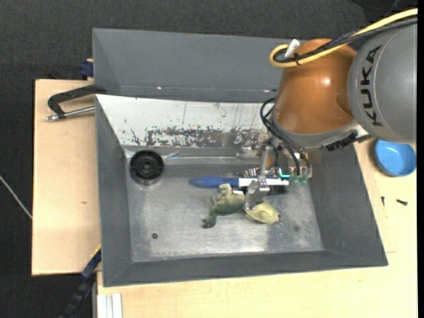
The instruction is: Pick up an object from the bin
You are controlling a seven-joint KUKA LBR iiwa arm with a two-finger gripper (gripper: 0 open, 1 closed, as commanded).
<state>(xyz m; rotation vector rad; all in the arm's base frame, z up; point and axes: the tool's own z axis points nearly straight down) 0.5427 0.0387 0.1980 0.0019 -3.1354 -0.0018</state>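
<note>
Camera view — gripper (257,194) low over green frog toy (225,206), mid-bin — grip state unclear.

Olive toy (225,207); blue pen (211,182), perhaps

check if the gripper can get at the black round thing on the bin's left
Probably yes: the black round thing lies alone on the bin floor, nothing on or against it, open from above to the gripper.
</note>
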